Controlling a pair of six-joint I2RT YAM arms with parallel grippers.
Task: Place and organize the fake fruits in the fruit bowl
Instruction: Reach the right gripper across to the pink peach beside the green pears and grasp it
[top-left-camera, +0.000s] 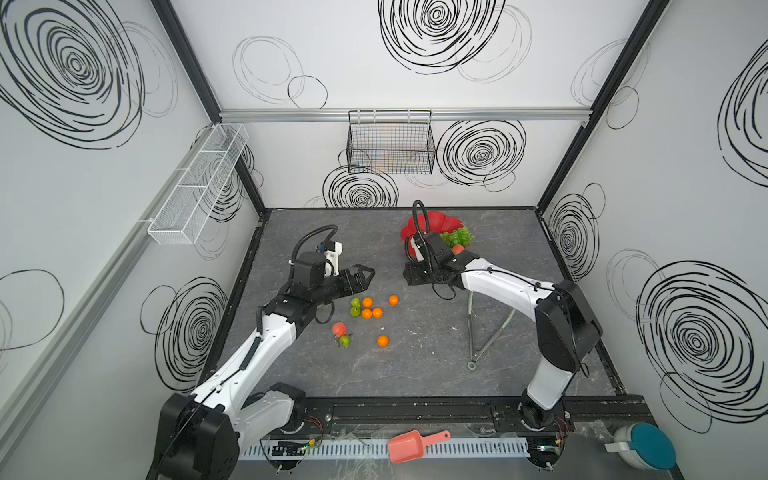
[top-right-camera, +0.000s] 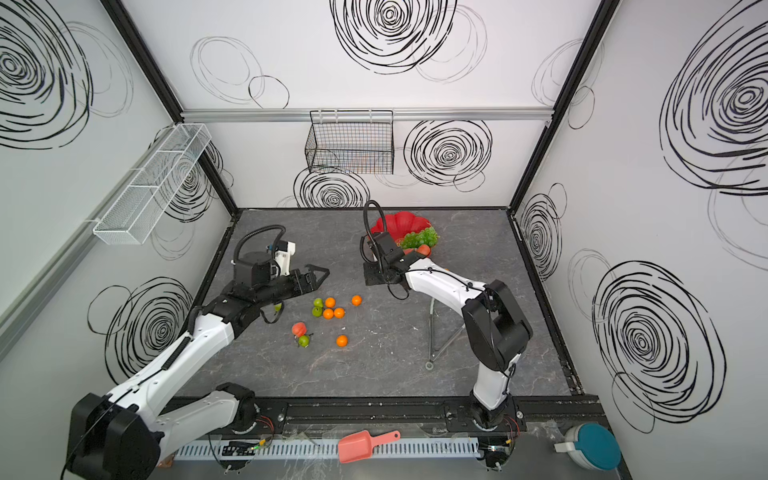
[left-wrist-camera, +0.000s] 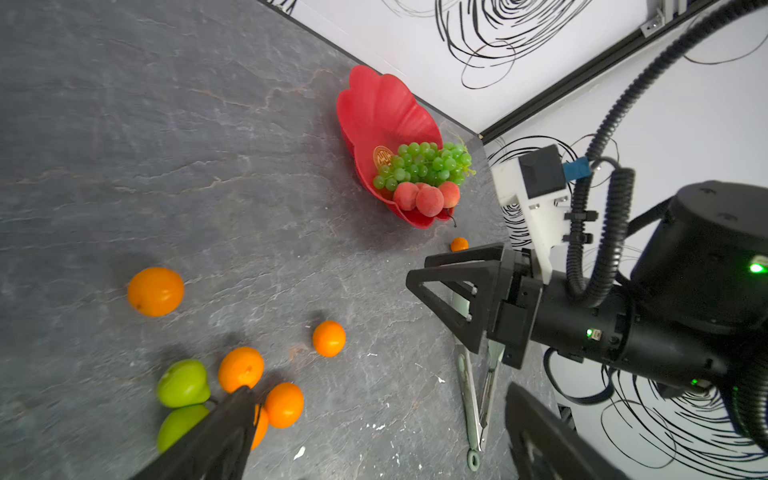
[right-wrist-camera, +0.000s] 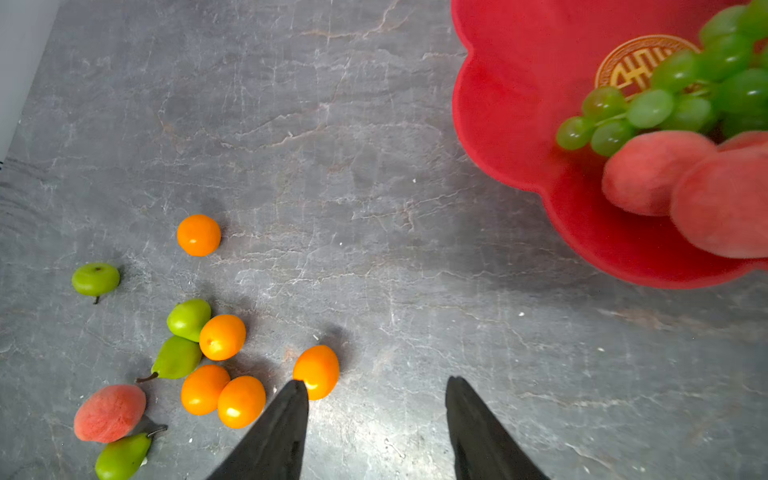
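The red flower-shaped fruit bowl (top-left-camera: 436, 220) (top-right-camera: 401, 220) stands at the back of the table. It holds green grapes (left-wrist-camera: 424, 166) (right-wrist-camera: 685, 95) and pink-red peaches (left-wrist-camera: 428, 199) (right-wrist-camera: 652, 174). Loose on the table lie several oranges (top-left-camera: 368, 308) (right-wrist-camera: 222, 336), green pears (top-left-camera: 355, 308) (right-wrist-camera: 189, 318) and one peach (top-left-camera: 339, 329) (right-wrist-camera: 110, 413). My left gripper (top-left-camera: 368, 277) (left-wrist-camera: 378, 388) hovers open just behind the fruit cluster. My right gripper (top-left-camera: 409, 275) (right-wrist-camera: 377, 380) is open and empty, between the bowl and the loose fruit, with one orange (right-wrist-camera: 316, 372) beside a fingertip.
Metal tongs (top-left-camera: 486, 332) (left-wrist-camera: 473, 395) lie under the right arm. A salmon-pink scoop (top-left-camera: 411, 444) and a teal-and-white object (top-left-camera: 644, 446) sit at the front edge. A black wire basket (top-left-camera: 390, 145) and a white mesh basket (top-left-camera: 195, 183) hang on the walls.
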